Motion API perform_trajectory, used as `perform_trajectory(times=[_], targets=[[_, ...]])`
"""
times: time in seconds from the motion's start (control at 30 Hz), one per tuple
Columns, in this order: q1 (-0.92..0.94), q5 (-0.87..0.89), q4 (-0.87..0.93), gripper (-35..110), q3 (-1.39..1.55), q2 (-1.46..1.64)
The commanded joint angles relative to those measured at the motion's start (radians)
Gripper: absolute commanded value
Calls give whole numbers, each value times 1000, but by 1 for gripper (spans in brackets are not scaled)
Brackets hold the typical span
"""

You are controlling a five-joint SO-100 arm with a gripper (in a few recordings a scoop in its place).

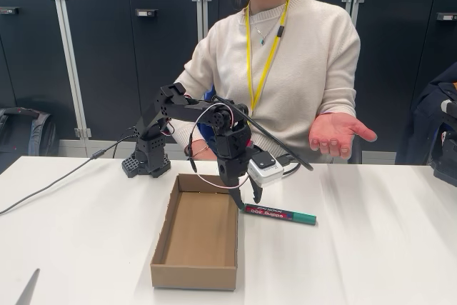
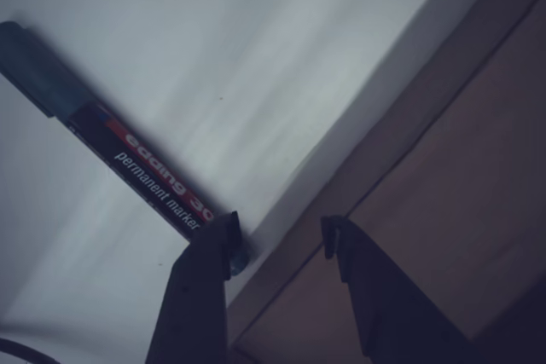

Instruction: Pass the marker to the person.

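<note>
Marker (image 1: 280,214): flat on white table (image 1: 371,248), centre of fixed view, just right of cardboard box (image 1: 194,276). Gripper (image 2: 280,234): jaws apart, holding nothing, straddling box wall, one fingertip at marker's end. Step: pre-grasp. Next: centre over barrel, close. Person's hand (image 1: 337,133): palm up, right of centre

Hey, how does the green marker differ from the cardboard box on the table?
The marker is slim, dark-barrelled with a green cap; the cardboard box is wide, brown and open-topped. The marker lies crosswise in the fixed view; the box runs lengthwise toward the camera. Both rest on the white table, side by side.
</note>
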State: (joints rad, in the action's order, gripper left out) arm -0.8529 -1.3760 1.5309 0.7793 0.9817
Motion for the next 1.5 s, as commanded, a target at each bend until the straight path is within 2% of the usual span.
perform_trajectory(times=[0.0,0.5,0.73,1.27,1.47], targets=[[2,-21,14,21,-31,40],[-110,-51,3,20,-66,-77],[-173,-52,64,20,-84,-104],[-153,11,17,22,-120,-130],[-155,25,72,21,-218,-201]])
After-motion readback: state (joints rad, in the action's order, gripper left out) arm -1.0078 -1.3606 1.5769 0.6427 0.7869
